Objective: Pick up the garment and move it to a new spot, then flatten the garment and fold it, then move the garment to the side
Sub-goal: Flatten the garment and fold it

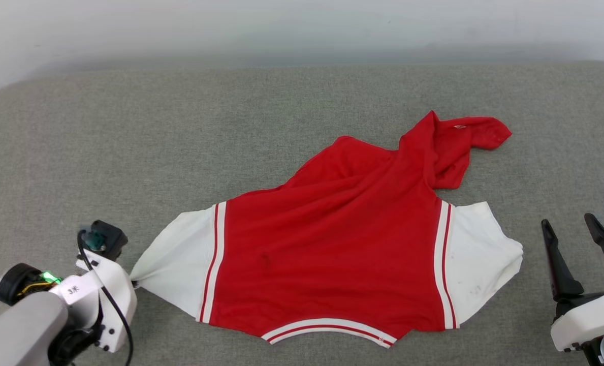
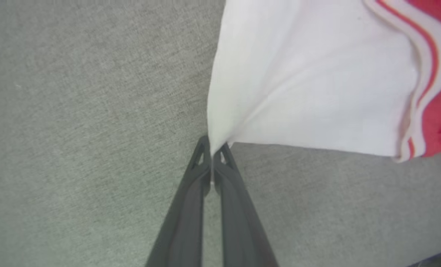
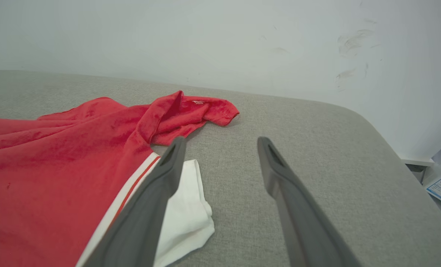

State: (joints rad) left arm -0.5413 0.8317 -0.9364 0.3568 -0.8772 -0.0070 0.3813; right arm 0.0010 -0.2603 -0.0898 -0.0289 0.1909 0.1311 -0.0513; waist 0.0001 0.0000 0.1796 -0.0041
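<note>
The left gripper (image 2: 212, 152) has its two dark fingers pressed together on the very tip of one white sleeve of the garment (image 1: 332, 244). The cloth is drawn to a point between the pads and fans out beyond them in taut creases. Whether that pinched tip is raised off the surface or lies on it is hard to tell, as the wrist view is soft there. Past the fingertips and to their right in that view, the sleeve widens to the red-and-white striped trim and then the red body. In the head view the same gripper (image 1: 131, 280) sits at the sleeve's outermost end. The whole shirt stretches away from it across the grey fabric surface (image 1: 180, 127).

The right gripper (image 3: 222, 144) has its fingers spread wide, with bare grey fabric showing in the gap. The garment lies to the left of these fingers in the wrist view. Its other white sleeve, folded over at the edge, lies just beside and partly behind the left finger, short of the tips. Farther out, ahead and to the left, the red body runs in wrinkles to a bunched, rolled-over corner. Beyond the surface stands a pale wall (image 3: 205, 37).
</note>
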